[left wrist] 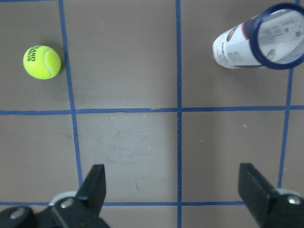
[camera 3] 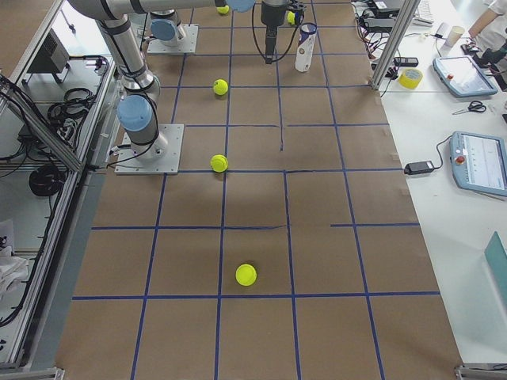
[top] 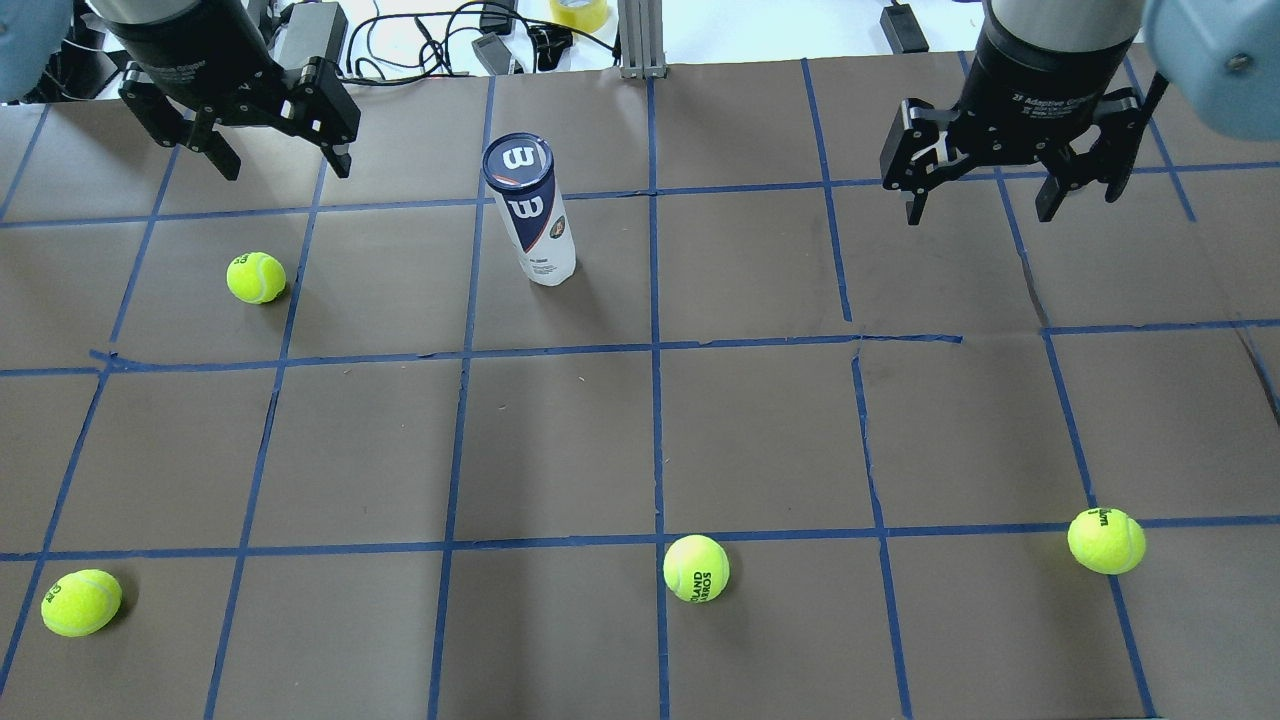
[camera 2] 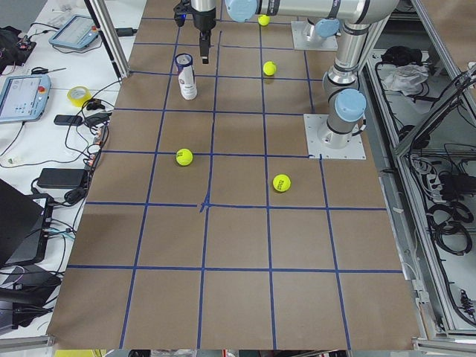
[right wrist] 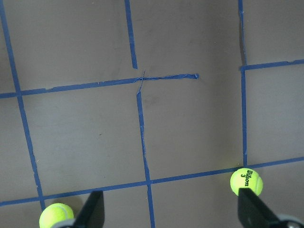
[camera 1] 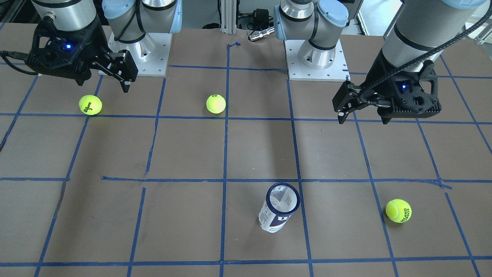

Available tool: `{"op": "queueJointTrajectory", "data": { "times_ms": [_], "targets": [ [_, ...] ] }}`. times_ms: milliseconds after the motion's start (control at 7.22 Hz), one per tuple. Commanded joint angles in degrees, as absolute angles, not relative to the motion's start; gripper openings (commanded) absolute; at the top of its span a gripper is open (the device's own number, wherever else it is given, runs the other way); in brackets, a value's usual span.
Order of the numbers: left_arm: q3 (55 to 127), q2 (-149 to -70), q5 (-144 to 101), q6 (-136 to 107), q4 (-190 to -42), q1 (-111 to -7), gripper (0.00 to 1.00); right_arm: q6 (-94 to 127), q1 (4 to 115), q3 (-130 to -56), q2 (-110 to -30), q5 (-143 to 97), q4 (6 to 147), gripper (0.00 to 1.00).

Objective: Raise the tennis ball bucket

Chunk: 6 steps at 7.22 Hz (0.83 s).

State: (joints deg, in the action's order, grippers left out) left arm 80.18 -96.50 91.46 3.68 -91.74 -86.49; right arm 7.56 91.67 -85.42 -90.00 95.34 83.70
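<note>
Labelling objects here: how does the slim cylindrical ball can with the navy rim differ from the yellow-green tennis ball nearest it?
The slim cylindrical ball can stands upright and tall; the yellow-green tennis ball is a low sphere. The can is white and navy with a W logo; the ball is yellow-green with dark lettering. Both rest on the brown table.

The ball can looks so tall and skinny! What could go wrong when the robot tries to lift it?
1. The ball can stands upright on a small base. A sideways nudge from the open left gripper could tip it over, and then it might roll away.
2. Its sides look smooth and round, so it may slip out if the gripper pinches it off-centre.
</note>
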Motion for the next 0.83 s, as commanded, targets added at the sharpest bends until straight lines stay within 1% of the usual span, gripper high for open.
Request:
{"op": "queueJointTrajectory", "data": {
  "times_ms": [0,277,692],
  "targets": [
    [83.04,-94.58,90.26,3.52,-91.23,-86.66,1.00,7.56,91.67,-86.13,-90.44,95.36,83.76,1.00],
    [84.90,-92.73,90.26,4.22,-91.23,-86.40,1.00,7.56,91.67,-86.22,-90.35,95.36,83.76,1.00],
    [85.08,-91.68,90.26,4.22,-91.40,-86.57,1.00,7.56,91.76,-86.40,-90.35,95.36,83.76,1.00]
  ]
}}
